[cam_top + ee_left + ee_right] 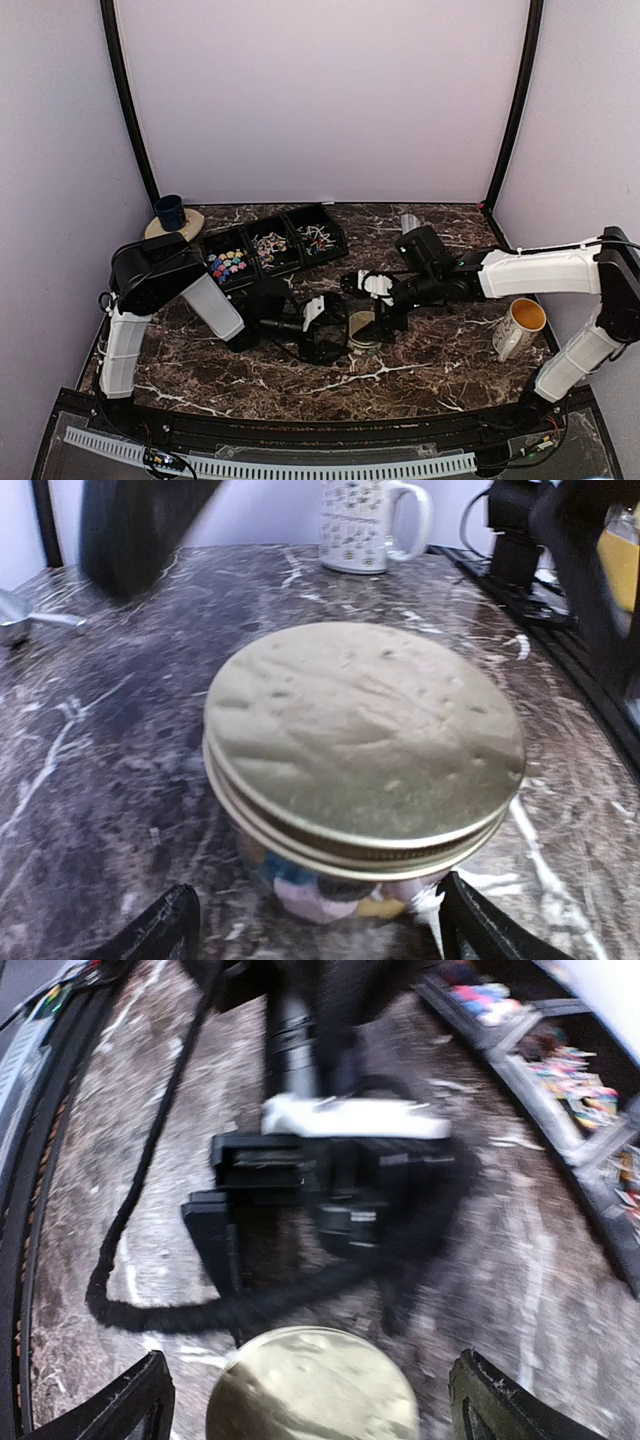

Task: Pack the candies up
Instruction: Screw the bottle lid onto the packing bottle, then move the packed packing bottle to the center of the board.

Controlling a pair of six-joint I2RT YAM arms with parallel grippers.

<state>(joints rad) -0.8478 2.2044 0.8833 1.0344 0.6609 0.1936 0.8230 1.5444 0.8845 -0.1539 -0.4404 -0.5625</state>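
A small glass jar with a round gold lid stands mid-table. In the left wrist view the lid sits on the jar, and blue, pink and yellow candies show through the glass below it. My left gripper is open, with one finger on each side of the jar's base. My right gripper is open too, its fingers standing wide of the lid. More candies lie in a black tray at the back left.
A white mug with a yellow inside stands at the right, also seen in the left wrist view. A dark blue cup sits on a tan disc at the back left corner. The left arm's black cable loops across the table.
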